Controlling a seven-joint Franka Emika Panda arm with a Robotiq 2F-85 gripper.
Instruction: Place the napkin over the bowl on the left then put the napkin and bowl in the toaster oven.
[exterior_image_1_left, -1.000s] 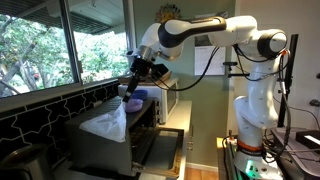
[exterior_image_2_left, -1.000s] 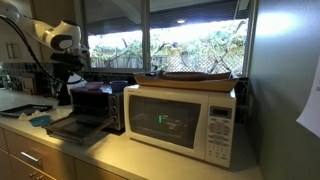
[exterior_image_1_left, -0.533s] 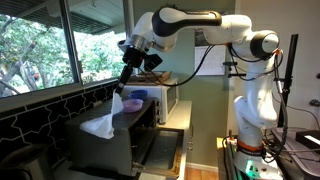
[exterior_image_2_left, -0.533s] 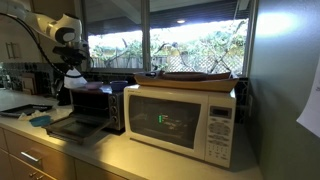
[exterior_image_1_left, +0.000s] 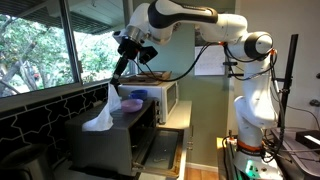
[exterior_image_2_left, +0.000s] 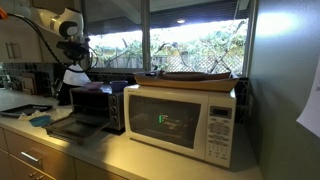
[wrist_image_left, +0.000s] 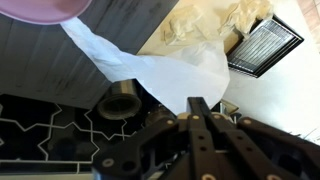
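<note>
Claw (wrist_image_left: 200, 104) clamped shut on napkin (wrist_image_left: 160, 70) corner — it hangs above toaster oven (exterior_image_1_left: 108, 148), w/ far end prob. touching the purple bowl (wrist_image_left: 45, 10).

Light countertop (exterior_image_2_left: 130, 158): dark toaster oven (exterior_image_2_left: 100, 104) with door dropped open, white microwave (exterior_image_2_left: 182, 122) just right of it, dark tray (exterior_image_2_left: 22, 110) and small blue item (exterior_image_2_left: 40, 120) further left.

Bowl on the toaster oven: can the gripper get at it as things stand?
Probably not to grasp: the gripper is shut on the napkin; the bowl itself shows uncovered close by.
</note>
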